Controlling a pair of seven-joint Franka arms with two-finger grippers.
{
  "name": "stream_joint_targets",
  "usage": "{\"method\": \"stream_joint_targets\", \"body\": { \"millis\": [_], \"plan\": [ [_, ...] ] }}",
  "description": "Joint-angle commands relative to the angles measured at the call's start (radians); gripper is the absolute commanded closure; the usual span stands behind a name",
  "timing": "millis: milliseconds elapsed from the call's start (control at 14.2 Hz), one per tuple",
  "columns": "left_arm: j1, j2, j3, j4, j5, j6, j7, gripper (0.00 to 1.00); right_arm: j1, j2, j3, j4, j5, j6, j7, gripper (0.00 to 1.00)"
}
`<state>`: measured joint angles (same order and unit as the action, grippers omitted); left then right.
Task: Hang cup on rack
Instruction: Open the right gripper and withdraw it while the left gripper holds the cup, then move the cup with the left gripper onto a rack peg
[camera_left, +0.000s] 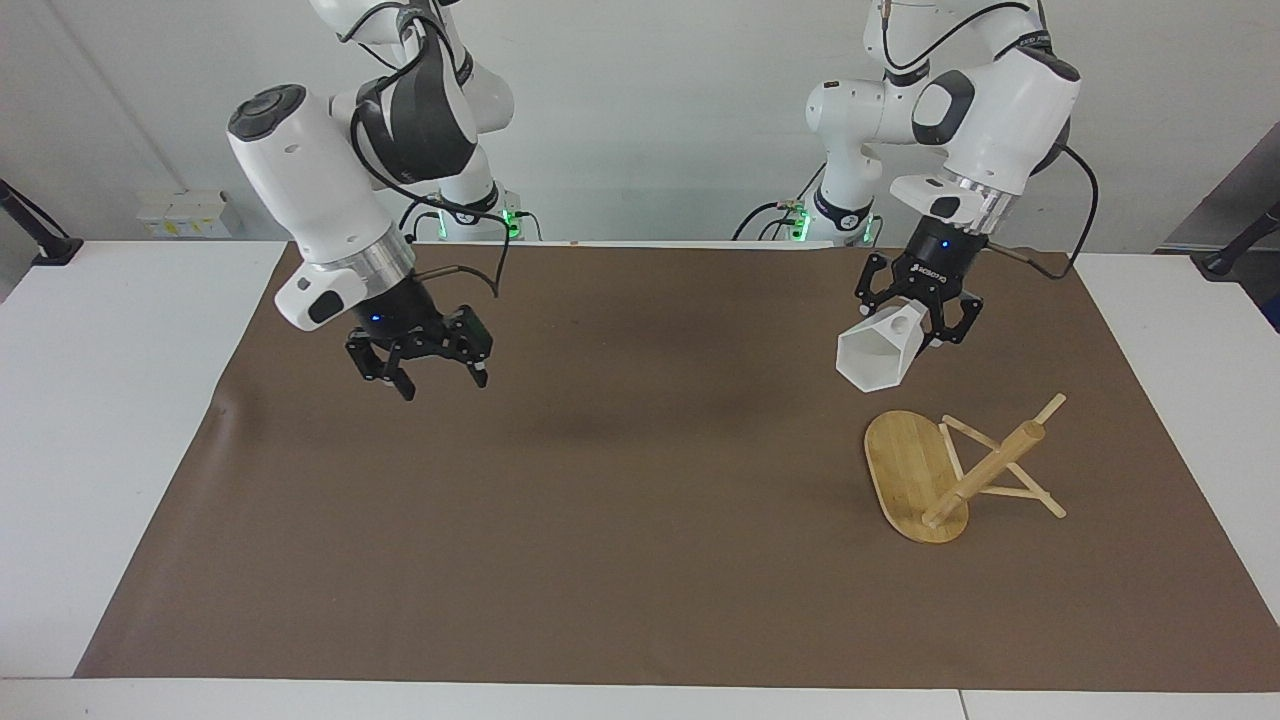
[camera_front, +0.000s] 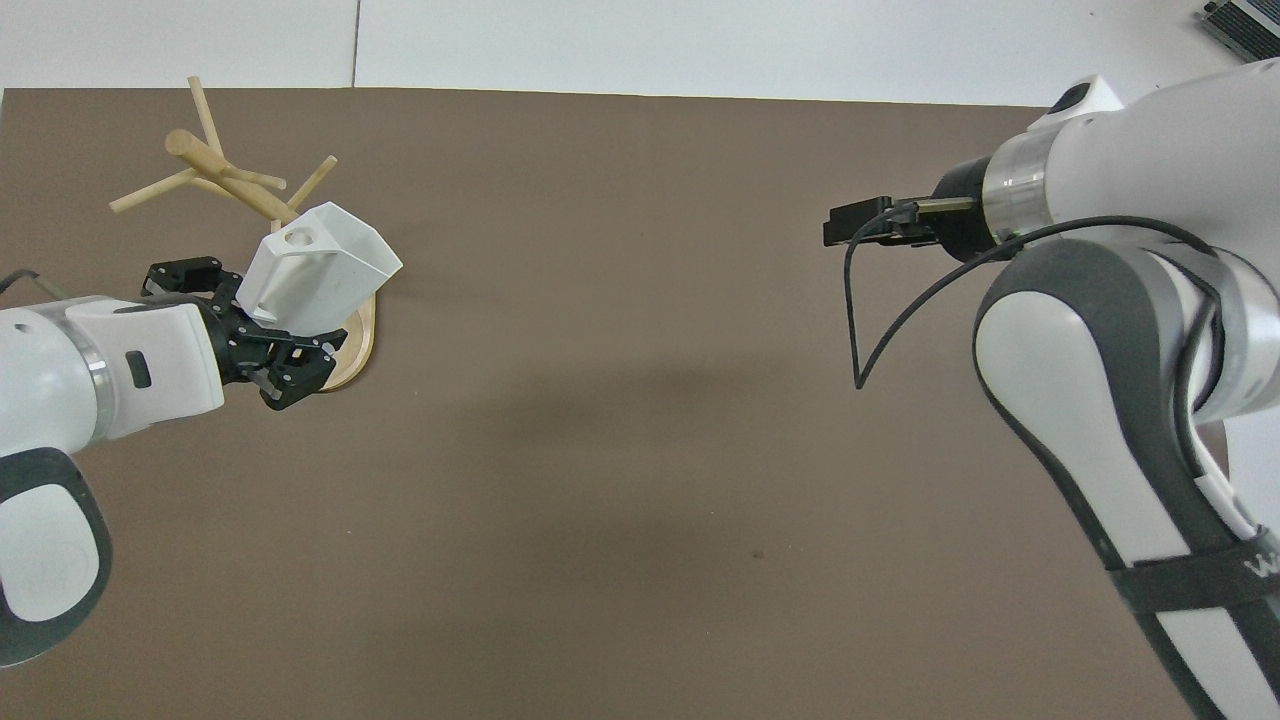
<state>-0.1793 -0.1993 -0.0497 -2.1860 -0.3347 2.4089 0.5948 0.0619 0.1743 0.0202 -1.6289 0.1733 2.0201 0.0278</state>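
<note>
Two arms show in the frames, each raised above a brown mat (camera_left: 640, 560) that covers most of the white table (camera_left: 110, 430). In the facing view the left gripper (camera_left: 918, 312) hangs in the upper right of the frame, clenched on the blocky handle of the cup (camera_left: 878, 352). The white faceted cup is held in the air, tilted with its open mouth turned downward and sideways, above the mat just up-frame from the rack (camera_left: 945, 470). In the overhead view the held cup (camera_front: 322, 267) overlaps the edge of the rack's base at the left of the frame. The rack stands in the lower right of the facing view: its oval bamboo base lies flat on the mat, and the post and thin pegs slant toward the right edge of the frame. The right gripper (camera_left: 430, 372) hangs in the upper left of the facing view, fingers spread wide and holding nothing, over bare mat.
</note>
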Motion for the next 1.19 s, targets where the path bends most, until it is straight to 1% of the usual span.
{"method": "stream_joint_targets", "body": {
  "millis": [0,141,281,492,562,703,984,1125],
  "plan": [
    [-0.011,0.032,0.002,-0.006,0.022,0.056,-0.064,1.00,-0.001,-0.035,-0.046,-0.037,-0.038,-0.007,-0.014,0.00],
    [-0.009,0.070,0.002,0.000,0.022,0.081,-0.119,1.00,-0.002,-0.041,-0.084,-0.040,-0.040,-0.023,-0.017,0.00],
    [-0.012,0.106,0.002,0.012,0.023,0.093,-0.202,1.00,-0.004,-0.042,-0.104,-0.040,-0.041,-0.046,-0.017,0.00],
    [-0.005,0.153,0.004,0.061,0.023,0.093,-0.231,1.00,-0.005,-0.044,-0.140,-0.032,-0.054,-0.080,-0.019,0.00],
    [0.000,0.159,0.004,0.064,0.023,0.093,-0.233,1.00,-0.005,-0.052,-0.152,-0.029,-0.067,-0.087,-0.022,0.00],
    [0.000,0.176,0.004,0.083,0.023,0.095,-0.315,1.00,-0.005,-0.064,-0.160,-0.022,-0.095,-0.116,-0.046,0.00],
    [0.006,0.216,0.005,0.123,0.022,0.093,-0.375,1.00,-0.007,-0.105,-0.187,-0.014,-0.097,-0.184,-0.055,0.00],
    [0.004,0.222,0.005,0.133,0.022,0.095,-0.398,1.00,-0.008,-0.125,-0.190,-0.008,-0.097,-0.224,-0.055,0.00]
  ]
}}
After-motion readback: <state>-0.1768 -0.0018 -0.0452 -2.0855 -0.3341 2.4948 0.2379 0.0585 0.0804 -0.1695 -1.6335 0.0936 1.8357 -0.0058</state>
